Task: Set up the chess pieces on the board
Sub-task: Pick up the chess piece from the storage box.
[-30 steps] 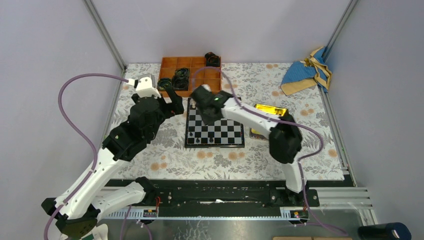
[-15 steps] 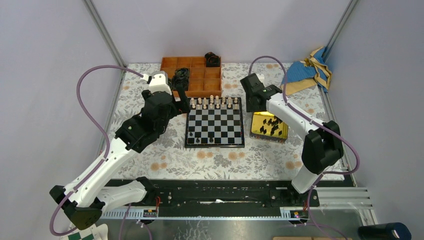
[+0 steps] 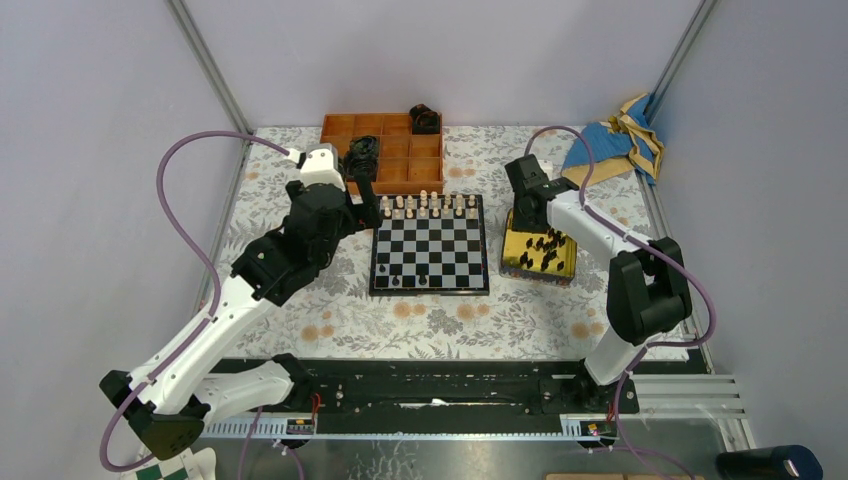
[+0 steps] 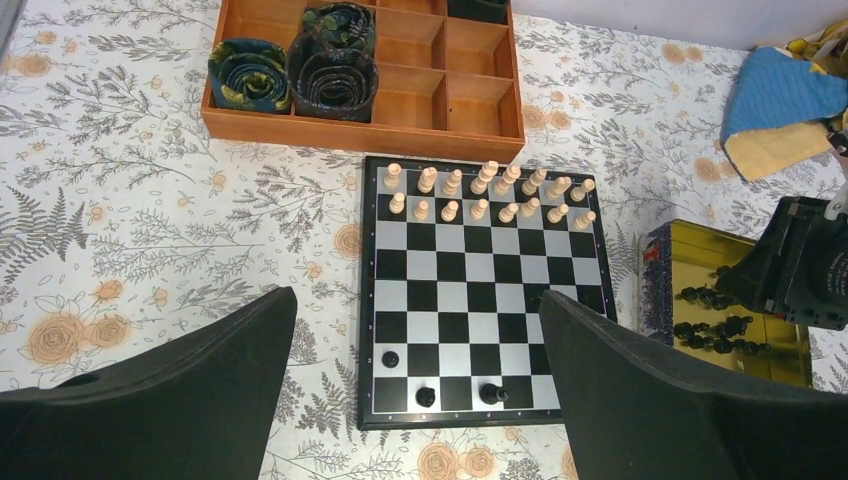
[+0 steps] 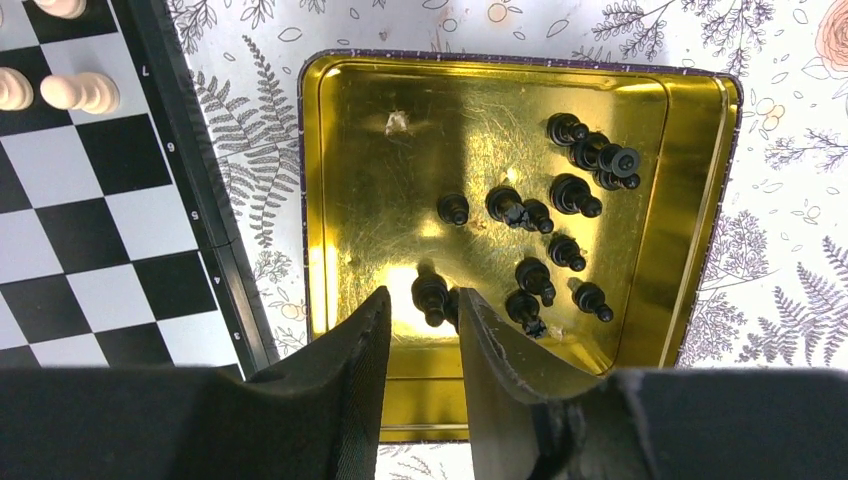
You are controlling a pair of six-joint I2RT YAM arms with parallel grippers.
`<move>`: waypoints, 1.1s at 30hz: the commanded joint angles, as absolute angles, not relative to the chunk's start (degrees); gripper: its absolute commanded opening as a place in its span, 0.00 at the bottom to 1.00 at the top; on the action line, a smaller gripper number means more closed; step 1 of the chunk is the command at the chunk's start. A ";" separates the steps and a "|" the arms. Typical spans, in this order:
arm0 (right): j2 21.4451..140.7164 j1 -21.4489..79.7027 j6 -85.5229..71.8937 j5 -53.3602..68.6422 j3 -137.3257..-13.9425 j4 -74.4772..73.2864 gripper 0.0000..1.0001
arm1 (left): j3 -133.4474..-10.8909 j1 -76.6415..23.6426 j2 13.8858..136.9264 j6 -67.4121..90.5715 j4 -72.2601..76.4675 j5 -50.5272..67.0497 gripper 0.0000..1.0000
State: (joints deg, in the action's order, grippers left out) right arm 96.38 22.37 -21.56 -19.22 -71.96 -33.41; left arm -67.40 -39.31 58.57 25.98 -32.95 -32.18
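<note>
The board [image 3: 440,255] lies mid-table; it also shows in the left wrist view [image 4: 470,290]. Three black chess pieces [image 4: 425,396] stand on its near rows. Several more black chess pieces [image 5: 565,195] lie in a gold tin [image 5: 400,190] just right of the board [image 5: 90,230]. My right gripper [image 5: 422,300] hovers over the tin's near-left part, jaws a narrow gap apart and empty, with one black piece [image 5: 430,293] just beyond the tips. My left gripper [image 4: 415,300] is wide open and empty, high over the board's near-left side.
Cream chessmen [image 3: 430,205] fill the board's two far rows. An orange compartment tray [image 3: 395,150] with black coiled rings [image 3: 362,152] stands behind the board. A blue and yellow cloth [image 3: 615,140] lies at the far right. The tin [image 3: 540,262] sits a small gap from the board's right edge.
My right arm has swung from over the board's far-left corner to the right and now hangs over the gold tin. My left arm shifted slightly right, then held still.
</note>
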 commanded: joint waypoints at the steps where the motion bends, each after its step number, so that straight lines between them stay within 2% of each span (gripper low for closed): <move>1: 97.18 20.76 -22.75 -17.23 -71.43 -30.39 0.37 | -66.96 -39.02 58.99 24.65 -30.01 -32.07 0.99; 33: 104.22 16.54 -22.38 -13.82 -69.39 -25.78 0.35 | -67.43 -39.02 62.31 23.80 -29.95 -31.69 0.99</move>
